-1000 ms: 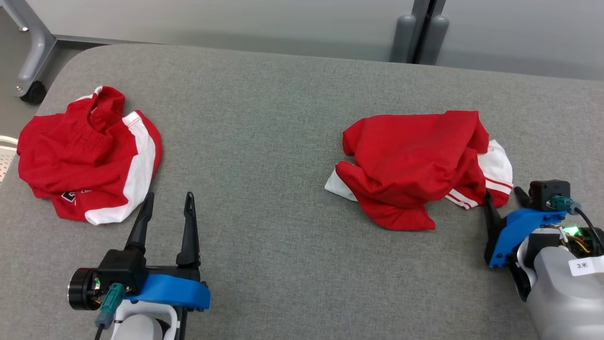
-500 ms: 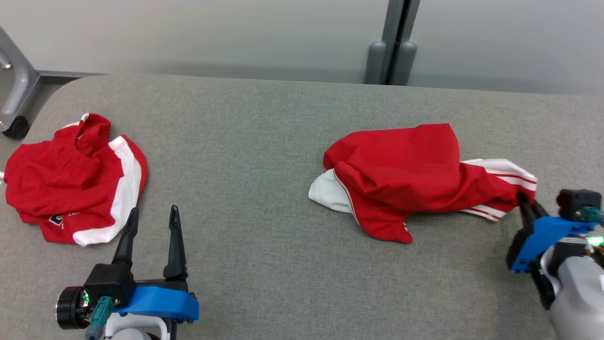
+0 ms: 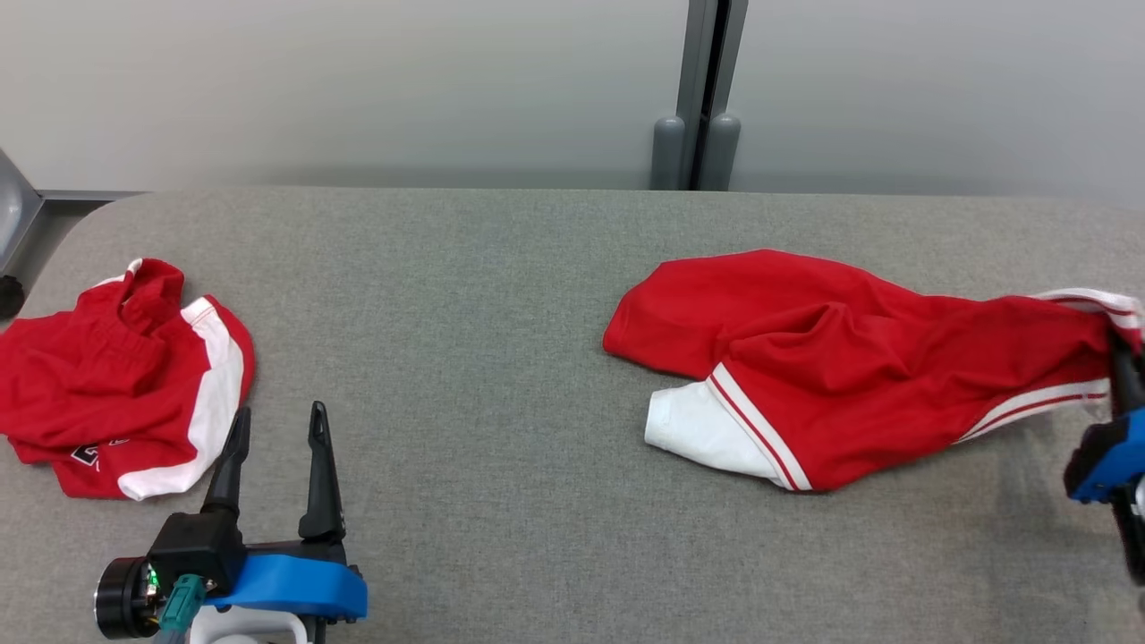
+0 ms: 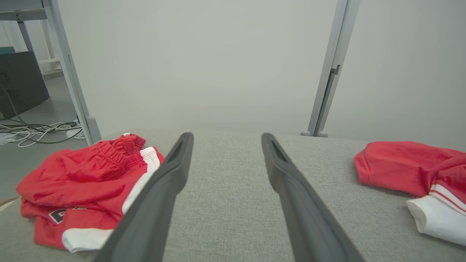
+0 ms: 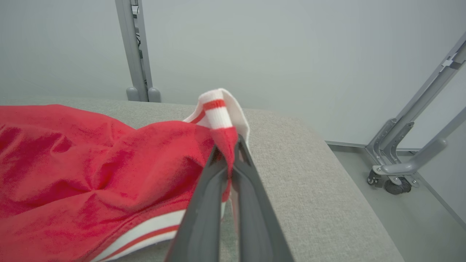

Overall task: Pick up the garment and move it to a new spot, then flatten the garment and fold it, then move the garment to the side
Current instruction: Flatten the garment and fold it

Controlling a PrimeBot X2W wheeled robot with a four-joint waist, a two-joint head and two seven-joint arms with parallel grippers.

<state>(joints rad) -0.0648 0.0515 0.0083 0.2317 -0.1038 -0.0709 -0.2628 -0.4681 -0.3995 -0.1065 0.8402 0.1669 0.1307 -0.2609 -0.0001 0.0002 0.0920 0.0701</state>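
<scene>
The right hand (image 5: pixel 229 147) is shown clamped on a corner of the red garment (image 3: pixel 859 358). A fold of red cloth and white striped trim (image 5: pixel 218 109) is pinched between its two dark fingers at the far right edge of the worktop (image 3: pixel 501 376). The corner appears to be raised a little off the grey surface, so the cloth is drawn into a long slope towards the hand. The rest of the garment lies on the worktop, right of centre, with a white panel (image 3: pixel 698 434) edged in red exposed at its near side.

The hem corner is judged to have been chosen so that the garment can be lifted and carried to a new spot without bunching. That first step is judged barely begun, with flattening and folding not yet done.

The left hand (image 3: pixel 279 413) is held low over the near left of the worktop, fingers apart and nothing between them, apparently in reserve for a second corner. Just beside it, a second red-and-white garment (image 3: pixel 107 376) is seen crumpled at the worktop's left end, well apart from the one in the grip. A grey post (image 3: pixel 698 89) is seen against the pale wall behind.
</scene>
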